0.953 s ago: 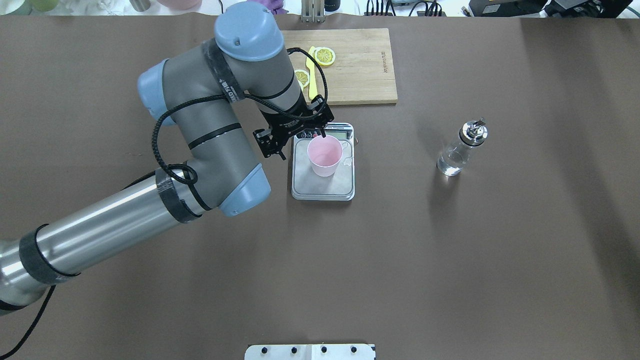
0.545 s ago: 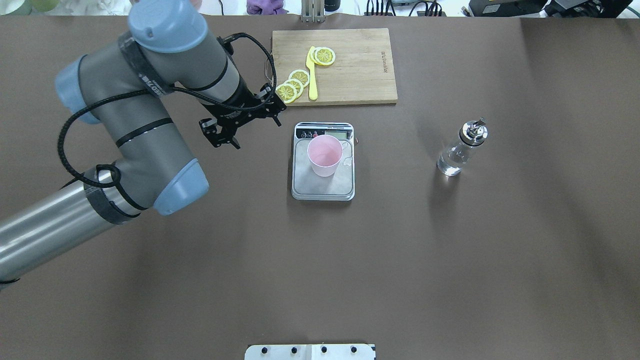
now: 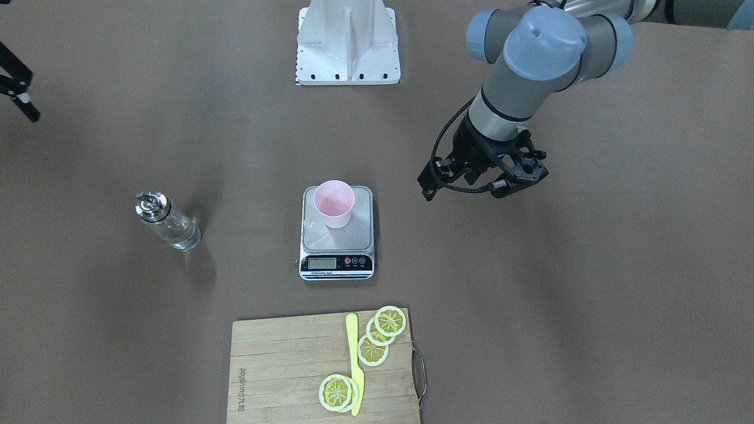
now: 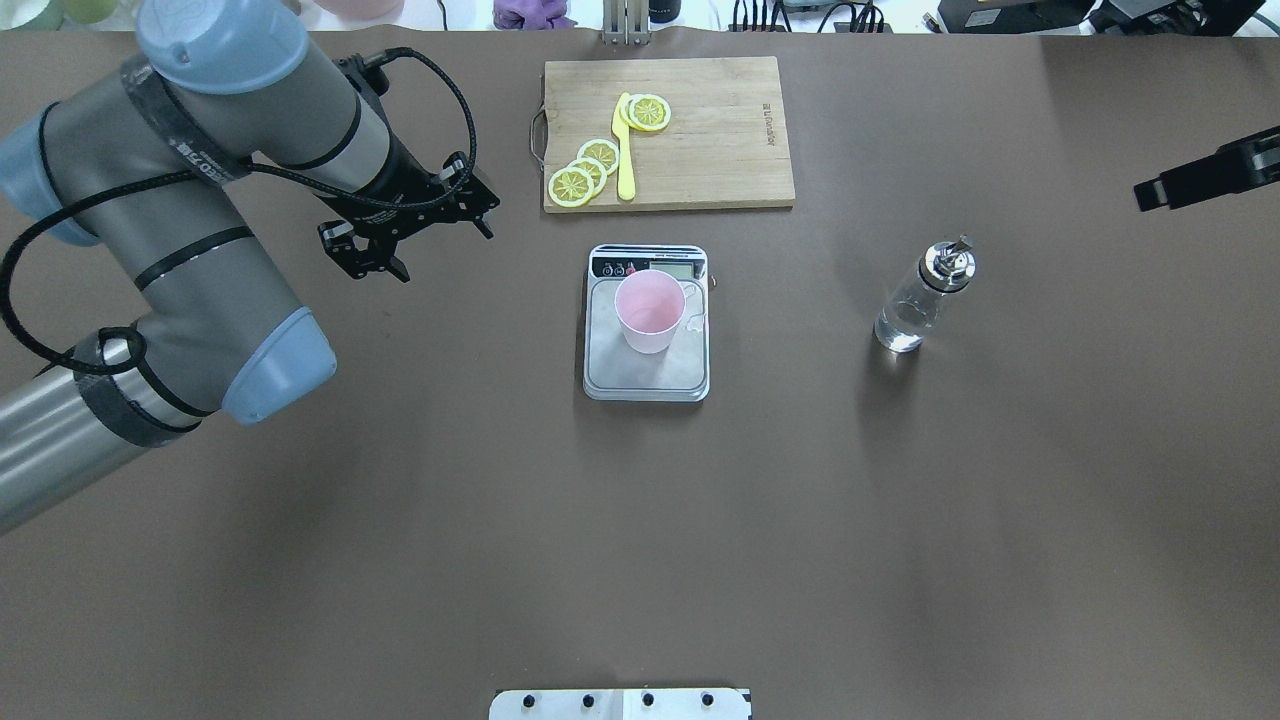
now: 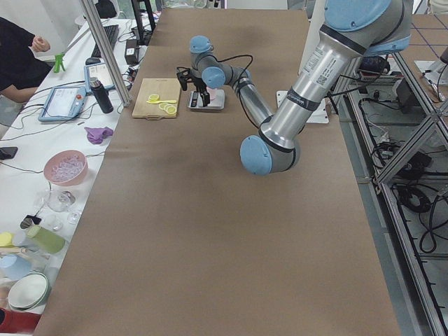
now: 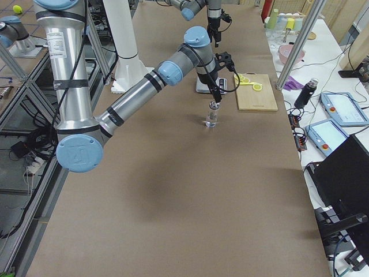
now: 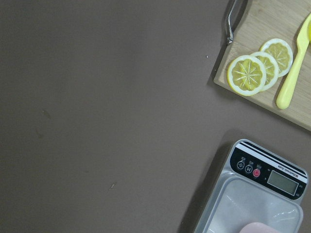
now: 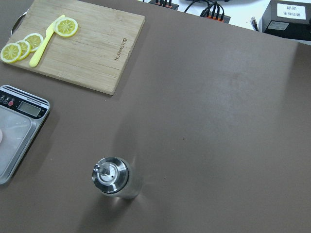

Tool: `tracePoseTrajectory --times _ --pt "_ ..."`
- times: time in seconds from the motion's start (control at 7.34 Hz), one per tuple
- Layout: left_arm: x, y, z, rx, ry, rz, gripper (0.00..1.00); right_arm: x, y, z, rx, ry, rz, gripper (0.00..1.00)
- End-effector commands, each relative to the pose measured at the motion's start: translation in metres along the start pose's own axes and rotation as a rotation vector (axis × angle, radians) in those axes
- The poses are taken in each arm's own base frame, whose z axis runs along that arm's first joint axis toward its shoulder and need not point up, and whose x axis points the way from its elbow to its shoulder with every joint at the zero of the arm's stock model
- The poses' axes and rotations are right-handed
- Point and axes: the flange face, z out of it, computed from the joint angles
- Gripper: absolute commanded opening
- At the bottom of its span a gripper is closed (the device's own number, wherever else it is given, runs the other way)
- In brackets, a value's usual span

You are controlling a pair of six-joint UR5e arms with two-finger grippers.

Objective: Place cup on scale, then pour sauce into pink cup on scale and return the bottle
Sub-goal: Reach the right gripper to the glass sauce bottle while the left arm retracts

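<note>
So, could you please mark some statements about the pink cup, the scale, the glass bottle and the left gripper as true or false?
1. The small pale pink plastic cup stands upright on the steel platform of the flat kitchen scale. True.
2. The clear glass bottle with the metal pour spout is gripped and tilted over the cup. False: it stands upright on the brown table, and no gripper is touching it.
3. The left gripper is shut on the cup. False: it is open and empty, off to the side of the scale.
4. Yellow lemon slices and a yellow plastic knife lie on the wooden cutting board. True.
</note>
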Motion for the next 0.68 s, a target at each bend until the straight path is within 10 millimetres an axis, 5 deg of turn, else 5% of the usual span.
tracePoseTrajectory --times 0.0,0.14,0.27,0.54 --pt "-0.034 -0.015 -0.013 0.024 -0.006 0.085 0.99 -0.050 0.027 0.010 0.052 0.032 0.036 1.00" --pt "-0.068 -0.014 -0.015 0.032 -0.024 0.122 0.99 -0.031 0.058 0.012 0.084 0.026 0.015 1.00" --pt "-0.081 -0.035 -0.022 0.062 -0.036 0.112 0.99 -0.018 0.100 0.028 0.122 0.044 -0.036 0.96" --pt "-0.118 -0.058 -0.026 0.083 -0.073 0.161 0.99 -0.046 0.119 0.066 0.192 0.039 -0.067 0.96"
